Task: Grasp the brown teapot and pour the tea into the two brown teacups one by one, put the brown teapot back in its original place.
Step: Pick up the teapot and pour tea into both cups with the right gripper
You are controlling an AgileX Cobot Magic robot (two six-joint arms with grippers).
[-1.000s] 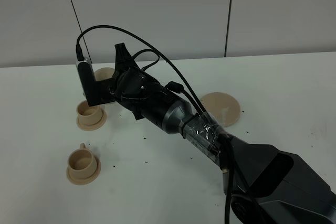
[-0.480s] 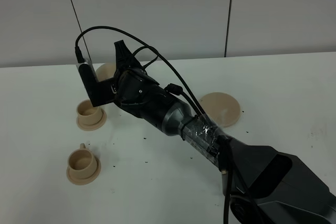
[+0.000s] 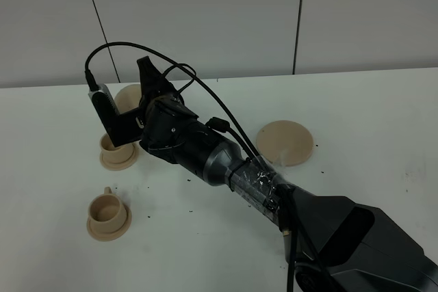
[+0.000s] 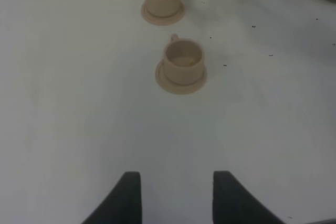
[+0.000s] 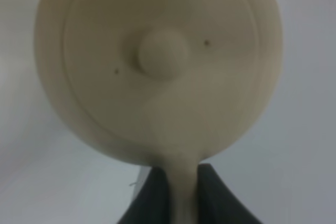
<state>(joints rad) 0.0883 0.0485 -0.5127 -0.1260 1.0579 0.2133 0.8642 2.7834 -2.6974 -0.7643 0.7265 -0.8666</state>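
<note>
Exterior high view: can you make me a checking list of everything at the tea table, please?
Surface: white table, flat.
Job's things: brown teapot held up close to the far teacup; near teacup upright; large saucer has nothing on it.
Clutter: small dark specks scattered around.
Grippers: right gripper shut on the teapot's handle; left gripper open, holding nothing.
Cables: black cables loop over the right arm.
Surroundings: grey panelled wall.

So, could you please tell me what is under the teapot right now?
The far cup on its saucer appears below the teapot, partly covered by the right arm. The spout and any tea are hidden.
</note>
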